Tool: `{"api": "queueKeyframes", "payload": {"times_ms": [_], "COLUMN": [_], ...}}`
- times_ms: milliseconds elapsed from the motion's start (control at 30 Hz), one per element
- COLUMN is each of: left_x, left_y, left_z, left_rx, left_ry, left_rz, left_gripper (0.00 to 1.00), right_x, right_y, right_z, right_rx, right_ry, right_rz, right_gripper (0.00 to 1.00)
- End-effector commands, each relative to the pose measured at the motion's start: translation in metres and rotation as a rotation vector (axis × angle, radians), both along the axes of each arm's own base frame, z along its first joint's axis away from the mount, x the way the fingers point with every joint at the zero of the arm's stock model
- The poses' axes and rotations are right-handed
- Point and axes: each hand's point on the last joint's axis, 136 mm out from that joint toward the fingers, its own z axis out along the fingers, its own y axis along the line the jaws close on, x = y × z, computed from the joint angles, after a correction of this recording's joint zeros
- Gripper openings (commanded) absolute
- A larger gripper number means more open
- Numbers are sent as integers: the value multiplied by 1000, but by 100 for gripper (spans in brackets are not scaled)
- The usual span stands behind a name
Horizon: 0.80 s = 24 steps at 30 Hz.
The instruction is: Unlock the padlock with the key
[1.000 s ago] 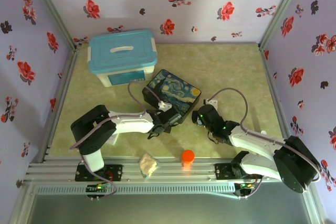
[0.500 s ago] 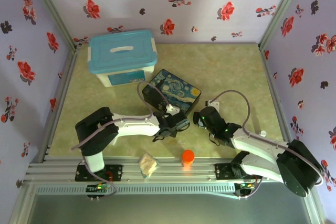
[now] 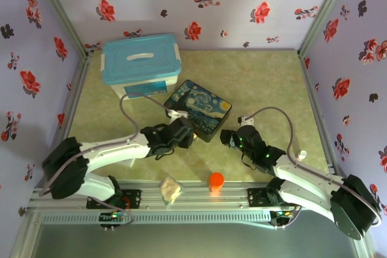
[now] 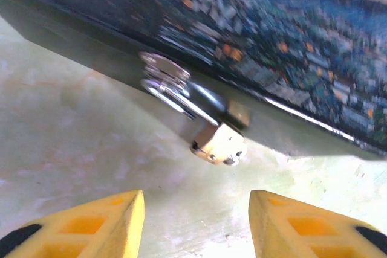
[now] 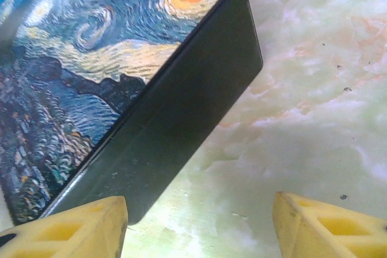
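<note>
Since a second ago the left arm has raised its gripper and stretched out from the left, so the left gripper [image 3: 180, 136] now meets the painted tin [image 3: 198, 108] from its near-left side, pulled back a little from where it was half a second ago. The right gripper [image 3: 228, 139] has hardly shifted and faces the tin's near-right corner. Behind both sets of fingers, by the front rail, stand an orange cap [image 3: 216, 179] and a pale crumpled lump [image 3: 170, 190], well apart from the tin. In the left wrist view the yellow fingers [image 4: 106, 219] stand well apart, with bare pale-green table [image 4: 72, 131] between them and nothing in their hold. Just ahead of that gap, slightly toward the right-hand finger, hangs the padlock [image 4: 219, 143]. Its brass-coloured body is tilted, low beside the tin's dark side wall and clear of both fingertips. Beyond the body the silver shackle [image 4: 181, 98] runs up and to the left and loops through a shiny hasp [image 4: 162, 70] on the wall. The view is blurred, so the lock's underside cannot be read. In the right wrist view that gripper's fingers [image 5: 72, 228] are spread wide around bare marbled table, gripping nothing. The tin's corner lies just ahead of the left-hand finger, and its black wall runs away up and to the right under the swirling painted lid. Farthest off, beyond the tin and to the left of both grippers, sits a blue-lidded box [image 3: 141, 64].
</note>
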Motion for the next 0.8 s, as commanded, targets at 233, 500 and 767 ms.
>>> {"api": "queueKeyframes", "payload": {"times_ms": [233,500,767], "left_x": [7,19,24], "left_y": [-34,-34,-40], "left_z": [-36,-67,-89], "left_rx": [-106,-87,-111], "left_ry": [59,84,89], "left_rz": [-31,7,15], "left_gripper": [57,57,48], "right_x": [13,18,17], "right_y": [11,4,3], "right_z": [11,2,0], "right_rx": [68,13,4], "right_ry": [15,31,30], "right_rz": [-44,-91,-86], "right_gripper": [66,66,65]}}
